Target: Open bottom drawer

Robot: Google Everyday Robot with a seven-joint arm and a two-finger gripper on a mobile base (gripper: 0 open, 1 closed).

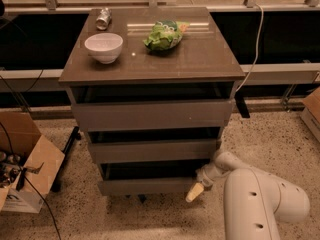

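**Greys, Browns and One Green**

The table (200, 59) has a glossy brown top. Its bottom drawer (147, 185) has a plain grey-brown front. On top are a white bowl (103, 46), a silver can (103, 18) and a green bag (164, 35). The tan-tipped jaws, on a white arm (260, 199), are at the bottom drawer's right end. The floor (280, 144) is beige with dark speckles.
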